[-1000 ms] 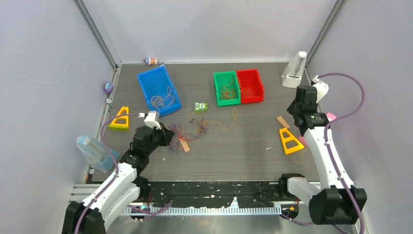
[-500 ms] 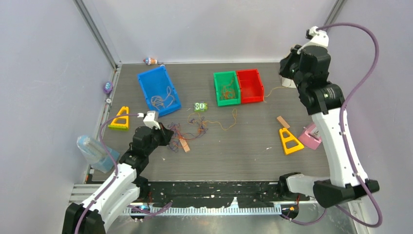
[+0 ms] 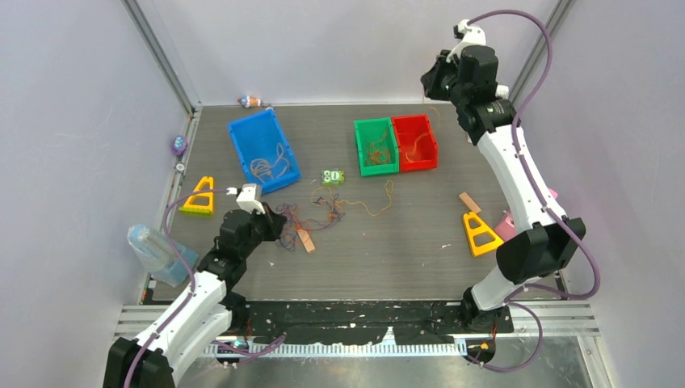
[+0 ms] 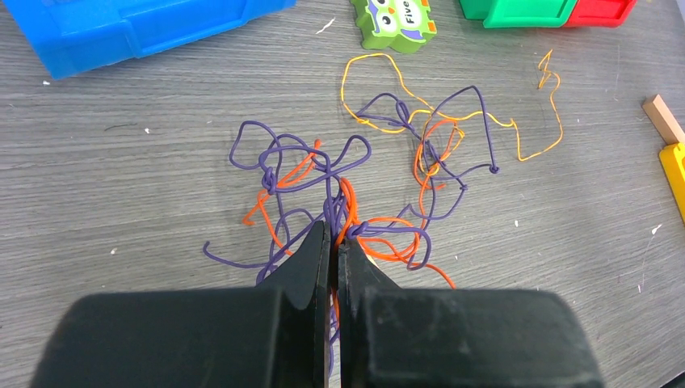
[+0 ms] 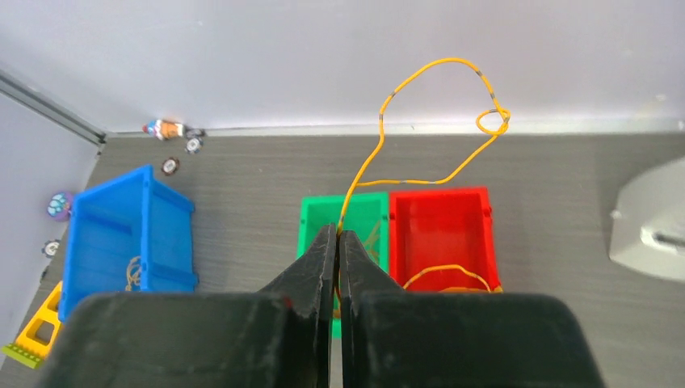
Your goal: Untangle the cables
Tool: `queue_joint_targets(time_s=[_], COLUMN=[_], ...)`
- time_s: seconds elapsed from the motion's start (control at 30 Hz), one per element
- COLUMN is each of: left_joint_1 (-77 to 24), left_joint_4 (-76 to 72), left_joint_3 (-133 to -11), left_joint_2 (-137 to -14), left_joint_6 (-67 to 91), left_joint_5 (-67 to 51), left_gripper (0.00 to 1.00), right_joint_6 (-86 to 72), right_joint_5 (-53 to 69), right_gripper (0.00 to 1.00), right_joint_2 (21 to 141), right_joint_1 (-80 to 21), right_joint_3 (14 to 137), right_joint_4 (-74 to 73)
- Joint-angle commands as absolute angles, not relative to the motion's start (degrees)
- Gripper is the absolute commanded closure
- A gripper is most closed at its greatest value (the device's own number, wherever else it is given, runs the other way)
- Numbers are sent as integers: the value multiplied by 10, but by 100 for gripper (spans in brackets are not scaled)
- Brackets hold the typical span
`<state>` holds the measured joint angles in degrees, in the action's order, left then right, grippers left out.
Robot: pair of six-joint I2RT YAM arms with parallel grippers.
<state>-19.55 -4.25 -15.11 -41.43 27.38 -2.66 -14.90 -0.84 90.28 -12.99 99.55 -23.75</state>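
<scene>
Tangled purple and orange wire cables [image 4: 271,178] on the grey counter [image 4: 121,186] are pinched in my left tool [image 4: 333,231]; my right tool [image 5: 338,233] grasps a yellow strand [image 5: 443,60].

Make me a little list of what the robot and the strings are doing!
Left claw: shut, pinching the tangle of thin purple and orange wires on the grey table
Right claw: shut, holding one thin yellow-orange wire up over the bins
Red plastic bin: a yellow-orange wire loop inside
Green plastic bin: wires inside
Blue plastic bin: wires inside
</scene>
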Motion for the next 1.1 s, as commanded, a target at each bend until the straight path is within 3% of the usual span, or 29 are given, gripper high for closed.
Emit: queue_joint_targets(time_s=[0.0,0.33,0.6,1.07], left_joint_1=[-199,-198,-199,-199], left_joint_4=[-67,-71,-71,-74], left_joint_3=[-152,-154,-156,-153], left_joint_2=[-412,-423,-427,-426], left_joint_6=[263,260,258,259], left_joint_5=[-18,-13,-9,-13], left_gripper=[100,100,100,100], right_joint_6=[-129,-113,-177,-196], right_joint_5=[45,54,72,-155], right_gripper=[94,95,95,95], right_joint_2=[934,1039,1027,1176], right_joint_1=[-132,-126,-123,-124], right_joint_3=[1058,1020,837,954], right_joint_4=[-142,-42,48,-232])
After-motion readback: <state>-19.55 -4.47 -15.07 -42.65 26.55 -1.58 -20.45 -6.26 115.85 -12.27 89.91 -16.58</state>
